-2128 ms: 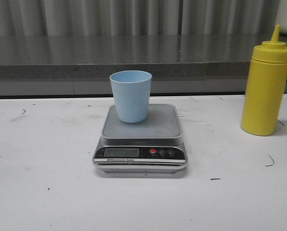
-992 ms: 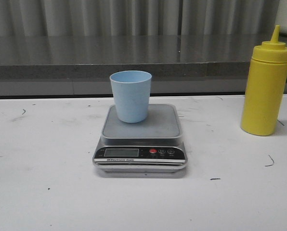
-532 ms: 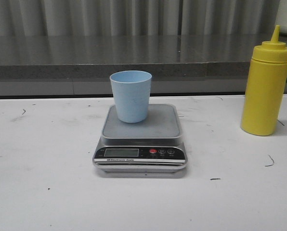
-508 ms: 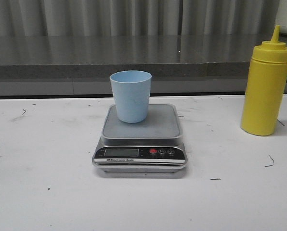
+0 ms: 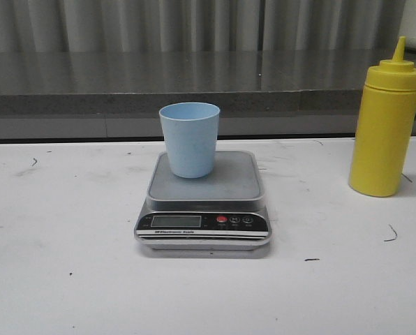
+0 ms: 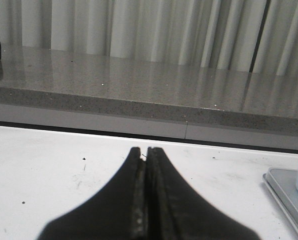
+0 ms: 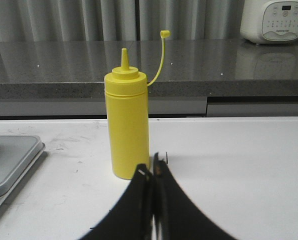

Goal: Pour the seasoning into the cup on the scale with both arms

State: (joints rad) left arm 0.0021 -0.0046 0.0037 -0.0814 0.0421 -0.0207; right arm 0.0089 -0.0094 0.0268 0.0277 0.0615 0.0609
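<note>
Standing upright on the grey platform of the scale [image 5: 202, 202], toward its rear left part, is the light blue cup [image 5: 190, 139], open end up. The scale sits near the middle of the white counter [image 5: 61, 279], its black front panel with display and red button facing the camera. The yellow seasoning bottle [image 5: 386, 125] stands upright on the counter well to the right of the scale, apart from it, its pointed nozzle bare and the thin cap strap curving up beside it. Neither arm shows in the front view. In the left wrist view, the left end effector [image 6: 145, 152] is clenched with its fingers pressed together, gripping nothing, above bare counter. In the right wrist view, the right end effector [image 7: 151, 167] is likewise clenched and empty, near the bottle's base without touching it.
</note>
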